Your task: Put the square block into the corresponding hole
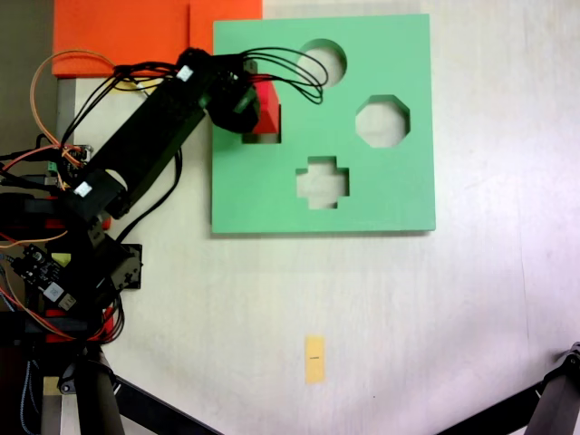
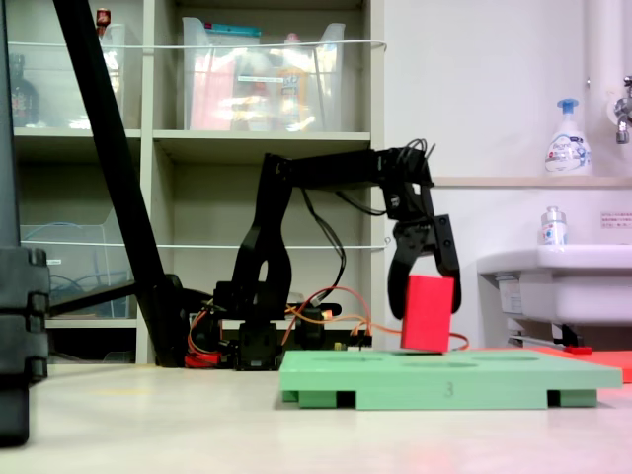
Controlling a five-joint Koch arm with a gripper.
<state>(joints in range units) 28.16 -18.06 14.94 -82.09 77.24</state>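
This looks like a lab or hobby workroom with a washing corner. Open shelves (image 2: 247, 138) along the back wall hold clear storage bins (image 2: 262, 74). At three o'clock a white sink (image 2: 553, 281) juts out, with a pump soap bottle (image 2: 566, 138) on the ledge above. Loose wires and bare circuit boards (image 1: 41, 267) lie on the pale surface (image 1: 408, 317).

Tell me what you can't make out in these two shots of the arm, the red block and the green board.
- Square hole: in a fixed view, the red block and pincer cover it.
- Block's lower end: in a fixed view, the green board rim hides whether the block has entered.
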